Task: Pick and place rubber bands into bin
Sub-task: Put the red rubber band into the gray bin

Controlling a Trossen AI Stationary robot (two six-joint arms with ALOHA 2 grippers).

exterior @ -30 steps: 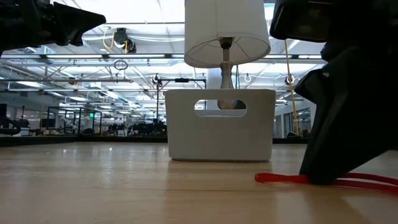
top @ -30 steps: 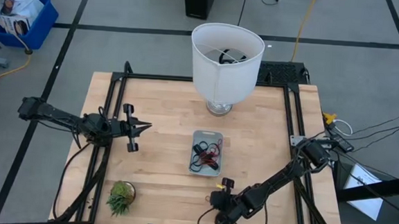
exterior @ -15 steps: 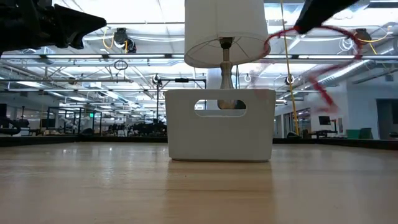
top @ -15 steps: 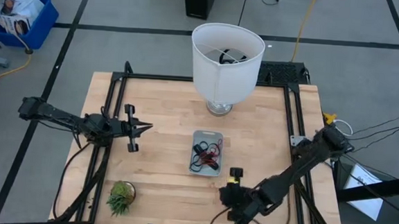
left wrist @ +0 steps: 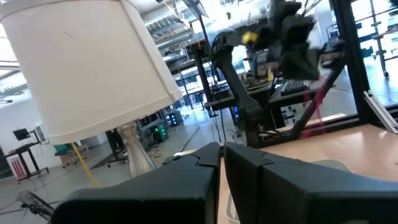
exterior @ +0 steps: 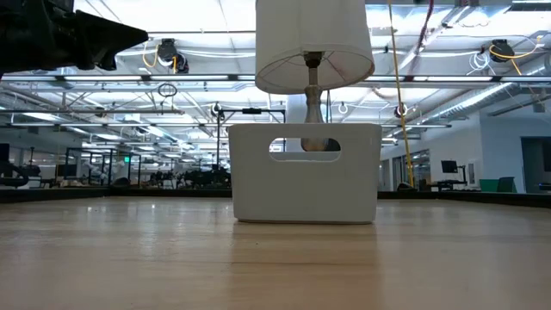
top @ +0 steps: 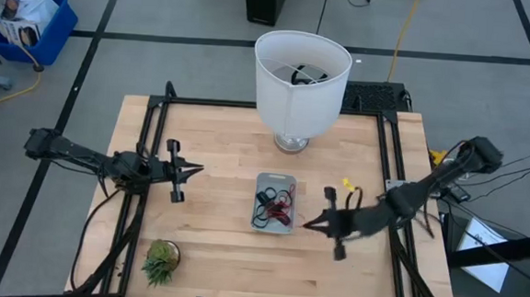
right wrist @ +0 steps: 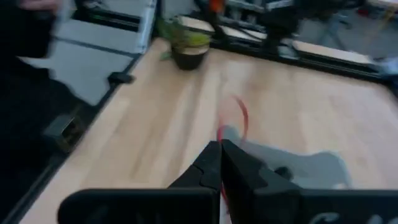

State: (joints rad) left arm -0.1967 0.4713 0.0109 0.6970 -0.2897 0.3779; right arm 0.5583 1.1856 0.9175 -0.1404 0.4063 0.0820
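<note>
Looking straight down from the high view, the bin [top: 275, 203] sits near the middle of the desk [top: 219, 146] with its long axis running from the lamp side toward the near edge, and a tangle of dark and red rubber bands [top: 271, 207] lies inside it. The right gripper [top: 308, 225] hovers just beside the bin's right edge, its arm raised high and reaching in from the desk's right side, pointing left toward the bin. The left gripper [top: 195, 169] waits over the left half of the desk, well apart from the bin, pointing right with its arm reaching in from the left edge. A white lampshade [top: 300, 82] stands at the far side and a small potted plant [top: 160, 260] near the front left corner. In the low view, the bin [exterior: 305, 172] stands square on the desk in front of the lamp, a handle slot in its wall; the left arm shows as a dark mass at the upper left. In the left wrist view, the left gripper [left wrist: 221, 151] has its fingers pressed together on nothing. In the right wrist view, the right gripper [right wrist: 220, 149] is clenched on a red rubber band [right wrist: 240, 121], whose thin loop arcs out ahead of the fingertips above the desk, blurred.
</note>
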